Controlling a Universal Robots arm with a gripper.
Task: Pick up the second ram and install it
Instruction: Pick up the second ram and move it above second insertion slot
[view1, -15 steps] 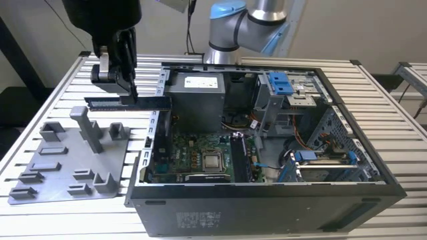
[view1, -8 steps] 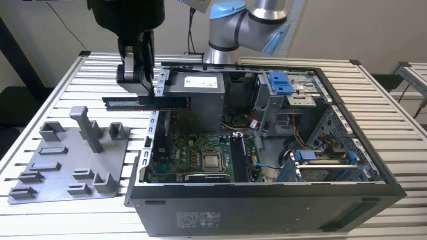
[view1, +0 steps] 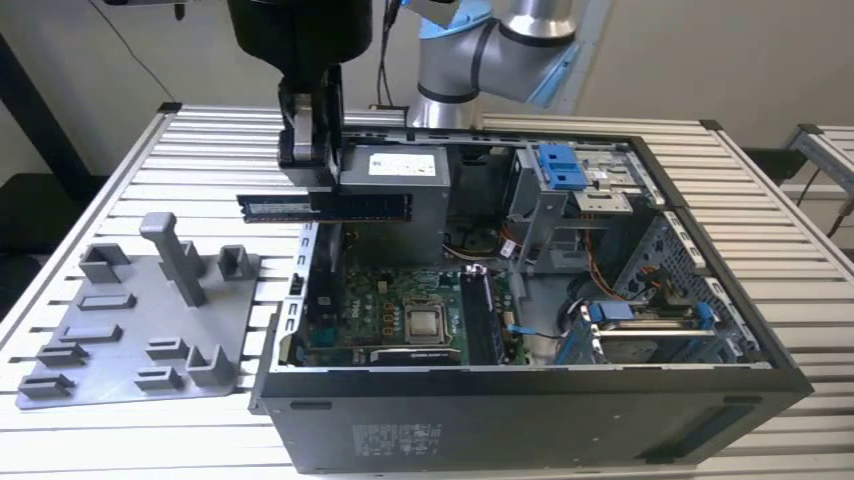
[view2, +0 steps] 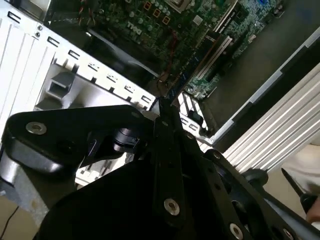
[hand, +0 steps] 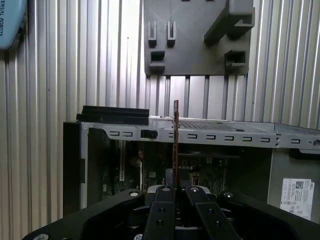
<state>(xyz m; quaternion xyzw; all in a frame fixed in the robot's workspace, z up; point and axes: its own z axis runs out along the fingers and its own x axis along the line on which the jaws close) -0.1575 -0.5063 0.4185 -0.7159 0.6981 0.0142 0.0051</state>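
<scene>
The tool (view1: 307, 182) is clamped on the second ram (view1: 371, 206), holding it level just above the open computer case (view1: 534, 405) rim.

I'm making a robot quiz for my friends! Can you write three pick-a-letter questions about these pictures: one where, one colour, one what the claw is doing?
1. Where is the ram? A) in the air over the computer case edge B) in its slot C) on the floor
2. What colour is the tray? A) red B) grey C) yellow
3. The claw is: A) open, empty B) shut on the ram C) holding a cable
Answers: 1A, it hangs above the case wall; 2B, its posts are grey; 3B, it pinches the stick.
</scene>
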